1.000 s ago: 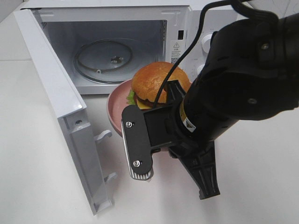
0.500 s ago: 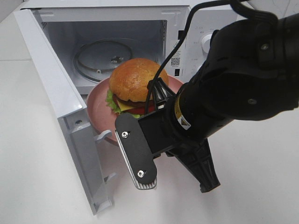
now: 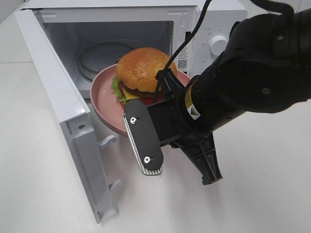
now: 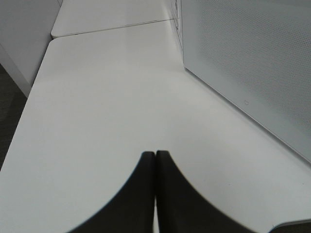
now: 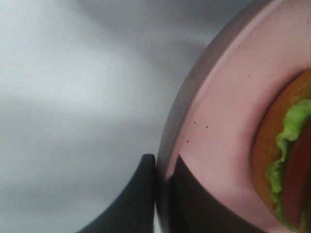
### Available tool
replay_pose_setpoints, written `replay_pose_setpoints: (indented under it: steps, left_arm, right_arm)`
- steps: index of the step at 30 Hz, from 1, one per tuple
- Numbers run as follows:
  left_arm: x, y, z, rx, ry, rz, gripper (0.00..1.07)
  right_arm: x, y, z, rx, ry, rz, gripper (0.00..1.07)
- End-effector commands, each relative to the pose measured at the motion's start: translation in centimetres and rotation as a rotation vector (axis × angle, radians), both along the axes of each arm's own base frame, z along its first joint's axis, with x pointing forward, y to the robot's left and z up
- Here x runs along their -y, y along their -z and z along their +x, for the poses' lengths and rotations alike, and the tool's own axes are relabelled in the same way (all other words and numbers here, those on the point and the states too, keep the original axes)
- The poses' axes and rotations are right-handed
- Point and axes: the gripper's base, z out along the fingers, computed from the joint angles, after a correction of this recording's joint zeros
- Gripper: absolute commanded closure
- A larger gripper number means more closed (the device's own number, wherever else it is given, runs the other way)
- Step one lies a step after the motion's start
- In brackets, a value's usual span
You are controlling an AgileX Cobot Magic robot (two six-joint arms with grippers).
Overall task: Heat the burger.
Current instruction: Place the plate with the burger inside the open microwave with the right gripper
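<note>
The burger (image 3: 143, 68), with a glossy brown bun, lettuce and cheese, sits on a pink plate (image 3: 103, 99) held in the air just in front of the open microwave (image 3: 121, 12). The plate's far edge overlaps the oven's mouth. My right gripper (image 5: 163, 165) is shut on the plate's rim (image 5: 218, 116), one finger on each side; the burger's (image 5: 291, 145) lettuce edge shows close by. In the exterior view the plate hides only the far finger. My left gripper (image 4: 155, 156) is shut and holds nothing, well above the white table.
The microwave door (image 3: 53, 97) swings open to the left, and its perforated panel (image 4: 252, 63) is beside my left gripper. A glass turntable (image 3: 95, 58) lies inside the oven. Control knobs (image 3: 218, 43) are on the right of the oven's front. The table (image 3: 39, 184) is white.
The right arm has carried the plate with the burger left and then up and back, from beside the oven's front to its open mouth. The grip on the rim is unchanged.
</note>
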Motion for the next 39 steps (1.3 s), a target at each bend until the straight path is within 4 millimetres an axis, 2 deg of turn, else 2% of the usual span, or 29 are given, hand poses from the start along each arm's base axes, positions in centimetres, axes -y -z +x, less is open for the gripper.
replay_pose_setpoints:
  steps: [1, 9, 15, 24, 26, 39]
  left_arm:
    - [0.1, 0.0, -0.3, 0.033, 0.002, -0.007, 1.06]
    - [0.1, 0.0, -0.3, 0.033, 0.002, -0.007, 1.06]
    - [0.1, 0.0, -0.3, 0.033, 0.002, -0.007, 1.06]
    - [0.1, 0.0, -0.3, 0.033, 0.002, -0.007, 1.06]
    - [0.1, 0.0, -0.3, 0.033, 0.002, -0.007, 1.06]
    - [0.1, 0.0, -0.3, 0.033, 0.002, -0.007, 1.06]
  right_arm:
    - [0.0, -0.7, 0.8, 0.051, -0.085, 0.031, 1.07]
    - [1.1, -0.6, 2.1, 0.043, -0.139, 0.027, 1.07]
    - [1.3, 0.4, 3.2, 0.021, -0.184, 0.031, 1.07]
    - [-1.0, 2.6, 5.4, 0.001, -0.227, -0.008, 1.07]
    - [-1.8, 2.8, 6.2, 0.009, -0.235, -0.008, 1.07]
    - [-3.2, 2.7, 9.8, 0.019, -0.213, -0.009, 1.07]
